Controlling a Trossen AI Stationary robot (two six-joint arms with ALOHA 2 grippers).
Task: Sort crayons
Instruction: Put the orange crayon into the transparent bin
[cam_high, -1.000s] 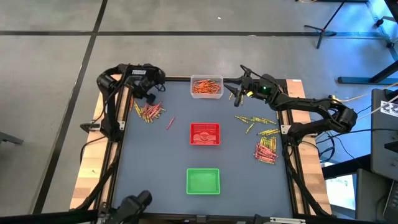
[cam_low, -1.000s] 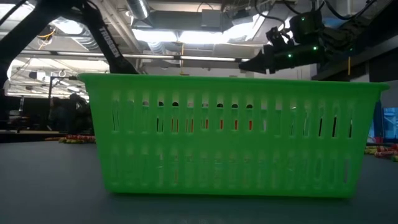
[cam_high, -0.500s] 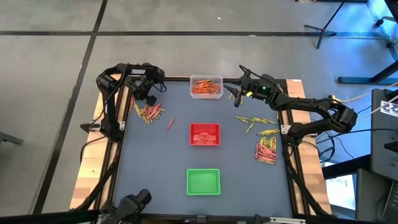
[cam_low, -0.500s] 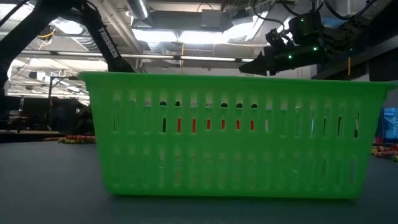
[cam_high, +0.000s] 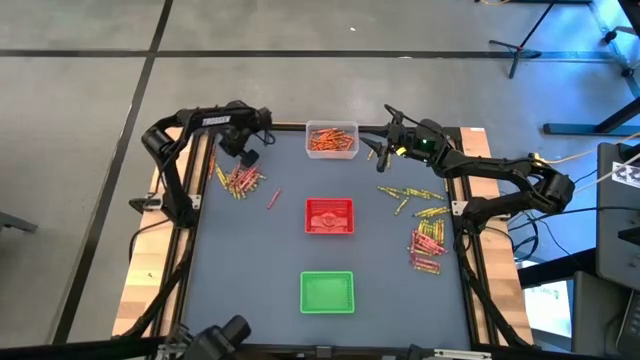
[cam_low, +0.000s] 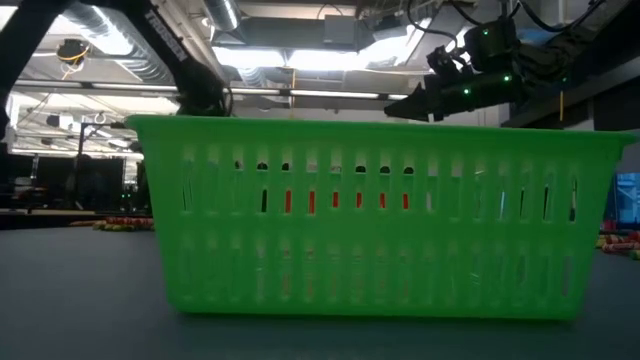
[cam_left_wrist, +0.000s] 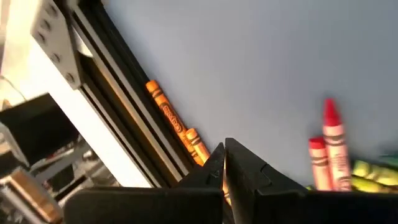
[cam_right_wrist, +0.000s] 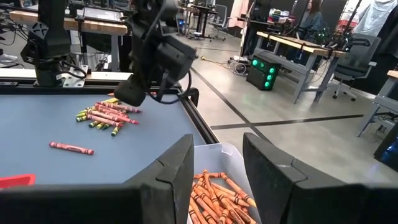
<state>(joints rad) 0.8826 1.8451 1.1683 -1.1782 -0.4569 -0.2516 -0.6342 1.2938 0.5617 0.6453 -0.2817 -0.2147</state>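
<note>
Crayons lie in a pile (cam_high: 240, 181) at the far left, with one red crayon (cam_high: 272, 198) apart from it. More crayons lie scattered (cam_high: 412, 195) and piled (cam_high: 427, 243) on the right. My left gripper (cam_high: 247, 157) is shut and hangs over the far-left pile. In its wrist view the gripper (cam_left_wrist: 224, 163) points at orange crayons (cam_left_wrist: 166, 111) lying along the table's rail, with red crayons (cam_left_wrist: 334, 146) beside them. My right gripper (cam_right_wrist: 217, 163) is open and level, with nothing between its fingers. It hovers over the clear tray (cam_high: 332, 139), which holds orange crayons (cam_right_wrist: 214, 194). My left gripper's shut fingertips (cam_left_wrist: 217, 163) stand in front of one end of an orange crayon (cam_left_wrist: 198, 146) by the rail. Whether they touch it I cannot tell.
A red tray (cam_high: 329, 215) sits mid-table and a green tray (cam_high: 327, 291) near the front edge; the green tray (cam_low: 380, 220) fills the low view. A black rail (cam_left_wrist: 118, 118) frames the table. Bare grey surface lies between the trays and the crayon piles.
My left gripper has risen from the far-left crayons and drawn a little toward the table's right, rolling slightly, still shut. Some red crayons at the front of the right-hand pile have shifted toward the front; the other crayons lie as before. My right gripper has kept still.
</note>
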